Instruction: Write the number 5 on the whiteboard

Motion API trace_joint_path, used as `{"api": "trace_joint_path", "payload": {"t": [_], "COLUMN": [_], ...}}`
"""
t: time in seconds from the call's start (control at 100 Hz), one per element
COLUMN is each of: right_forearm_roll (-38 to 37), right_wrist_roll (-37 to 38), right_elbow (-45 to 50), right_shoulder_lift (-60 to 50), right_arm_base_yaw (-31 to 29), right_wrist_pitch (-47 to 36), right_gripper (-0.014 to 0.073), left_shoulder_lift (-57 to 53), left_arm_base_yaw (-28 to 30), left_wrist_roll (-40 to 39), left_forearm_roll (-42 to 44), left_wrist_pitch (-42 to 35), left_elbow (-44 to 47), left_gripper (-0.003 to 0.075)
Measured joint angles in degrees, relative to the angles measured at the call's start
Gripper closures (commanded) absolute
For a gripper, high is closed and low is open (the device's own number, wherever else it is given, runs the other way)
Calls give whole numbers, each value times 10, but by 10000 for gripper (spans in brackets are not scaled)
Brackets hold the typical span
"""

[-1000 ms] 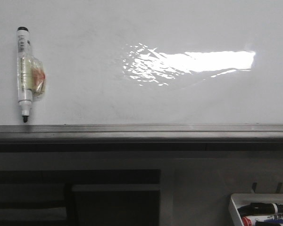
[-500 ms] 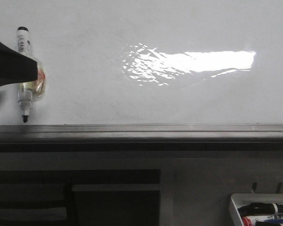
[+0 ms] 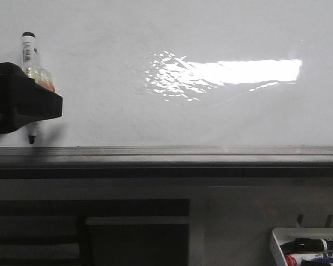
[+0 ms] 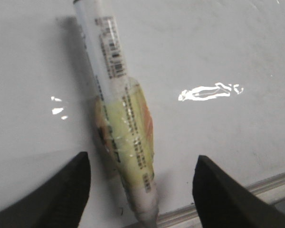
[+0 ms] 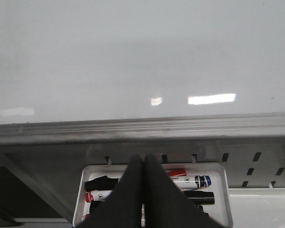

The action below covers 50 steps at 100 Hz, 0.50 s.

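The left end effector has pushed further in from the side than it stood half a second ago, and its dark, blocky body now covers the middle of the marker, which has not shifted. The marker is a slim white tube with a black cap above the end effector and a dark tip poking out below it; a wad of crinkled clear tape with a yellowish patch wraps its middle. It lies against the whiteboard, glossy white with a bright glare patch and a grey metal rail beneath. The wrist view shows its matte black fingers spread wide, the marker between them and touching neither. The right end effector is pressed shut on nothing, above a white tray of markers.
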Motion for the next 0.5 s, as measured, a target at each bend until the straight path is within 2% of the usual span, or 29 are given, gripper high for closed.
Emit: {"api": "trace_joint_path", "payload": {"t": [0.05,0.06,0.07,0.17,0.35,0.5], "right_forearm_roll": [0,0,0,3,17,25], "right_wrist_roll": [0,0,0,0,0,0], "right_elbow": [0,0,0,0,-2,-16], "right_shoulder_lift": [0,0,0,0,1,18], "right_arm_base_yaw": [0,0,0,0,35,127], "right_wrist_pitch": [0,0,0,0,4,20], "right_gripper": [654,654,654,654,654,654], "left_shoulder_lift": [6,6,7,14,14,13], "left_arm_base_yaw": [0,0,0,-1,-1,-1], "left_wrist_roll": [0,0,0,0,0,0], "left_forearm_roll": [1,1,1,1,2,32], "left_wrist_pitch": [-6,-7,-8,-10,-8,6], "left_elbow": [0,0,0,0,0,0], "left_gripper": [478,478,524,745,741,741]}}
